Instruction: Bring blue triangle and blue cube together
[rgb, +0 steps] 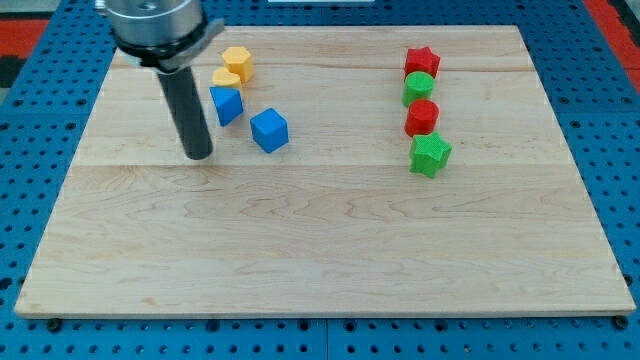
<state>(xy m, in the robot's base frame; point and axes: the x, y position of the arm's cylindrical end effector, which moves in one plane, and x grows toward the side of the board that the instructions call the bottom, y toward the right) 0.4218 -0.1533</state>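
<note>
**Blue pair nearly joined, yellows crowding the push**

My tip rests on the board, at about 8 o'clock from the blue triangle and 9 o'clock from the blue cube. I have no jaws, only a rod. The two blues sit near each other with a small gap between.

Risks, as I judge them: the yellow block looks to be touching the triangle at 12 o'clock, with another yellow just beyond, so an off-centre shove could drag yellow along or spin the triangle past the cube. A push on the cube could send it toward 3 o'clock.

The triangle's long axis seems to run roughly 11 to 5 o'clock; which way it points I cannot tell.
</note>
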